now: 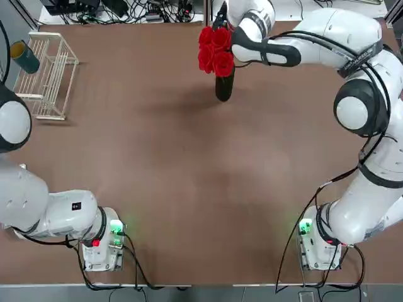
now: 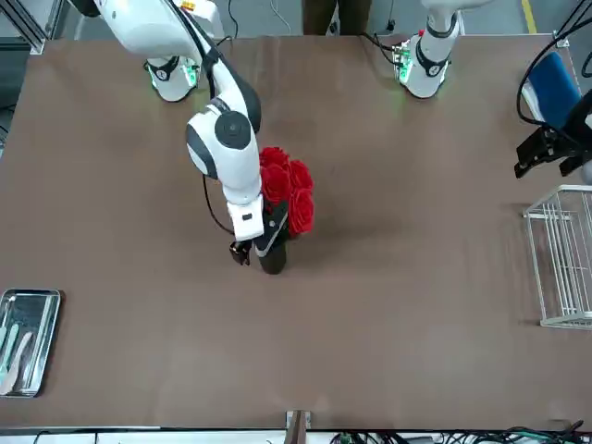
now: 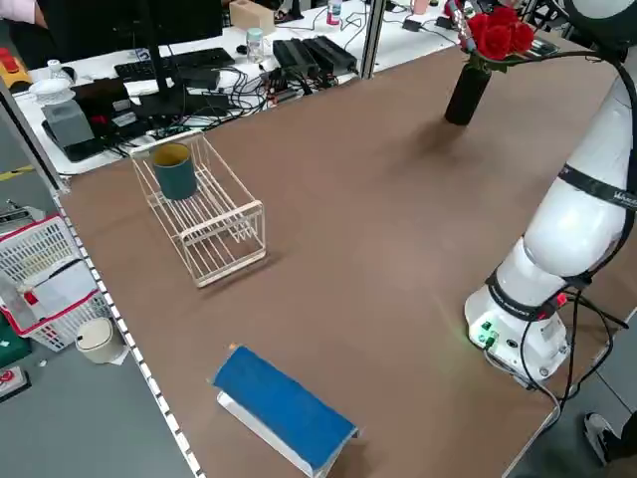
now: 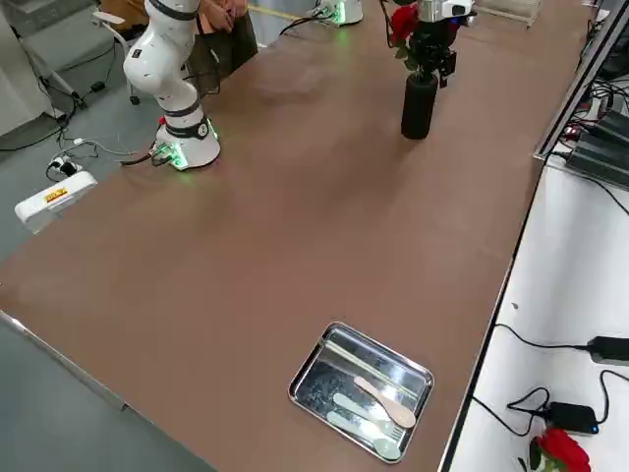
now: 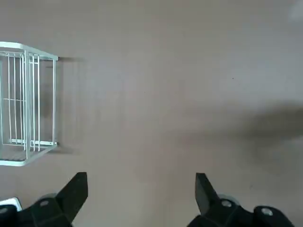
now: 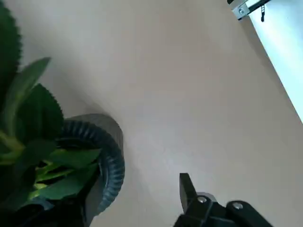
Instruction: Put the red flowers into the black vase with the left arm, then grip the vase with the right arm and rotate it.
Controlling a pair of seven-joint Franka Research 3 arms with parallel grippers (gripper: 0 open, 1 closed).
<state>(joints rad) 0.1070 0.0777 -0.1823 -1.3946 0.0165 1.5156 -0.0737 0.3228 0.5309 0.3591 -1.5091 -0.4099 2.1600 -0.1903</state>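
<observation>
The black vase (image 1: 223,86) stands upright at the far middle of the table, with the red flowers (image 1: 215,49) in its mouth. In the front view the flowers (image 2: 287,192) lean over the vase (image 2: 272,257), and my right gripper (image 2: 256,248) is down at the vase's side, its dark fingers open beside the body. In the right wrist view the vase rim (image 6: 110,156) with green leaves sits to one side, and a clear gap separates it from the one visible fingertip (image 6: 186,185). My left gripper (image 5: 139,183) hangs open over bare table, near the wire rack.
A white wire rack (image 1: 47,75) lies at the far left with a teal cup (image 1: 25,56) at its end. A steel tray (image 4: 362,390) with utensils sits at the far right corner. A blue-covered object (image 3: 284,408) lies by the left edge.
</observation>
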